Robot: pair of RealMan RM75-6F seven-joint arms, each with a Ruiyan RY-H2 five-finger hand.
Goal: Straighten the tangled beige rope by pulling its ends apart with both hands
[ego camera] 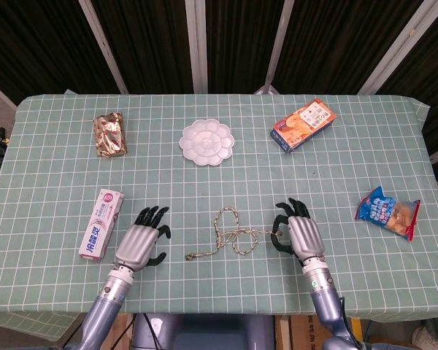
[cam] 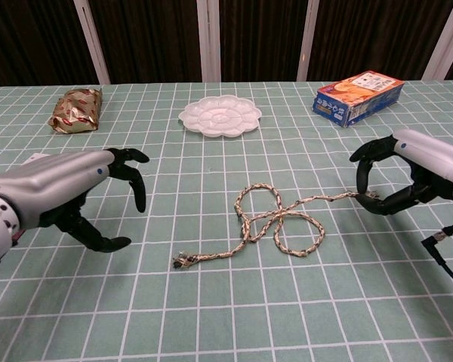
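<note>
The beige rope [ego camera: 231, 232] lies on the green checked cloth in a knot of two loops [cam: 278, 222]. Its frayed left end [cam: 181, 262] rests loose on the cloth. The right end runs into my right hand [ego camera: 300, 235], which pinches it between thumb and finger [cam: 368, 197]. My left hand [ego camera: 141, 245] hovers left of the loose end with fingers spread and curved, holding nothing [cam: 68, 197]. A gap of about two squares separates it from the rope.
A toothpaste box [ego camera: 101, 224] lies just left of my left hand. At the back are a gold packet [ego camera: 110, 134], a white flower-shaped palette [ego camera: 206, 142] and an orange box [ego camera: 303, 124]. A blue snack bag [ego camera: 388, 212] sits far right.
</note>
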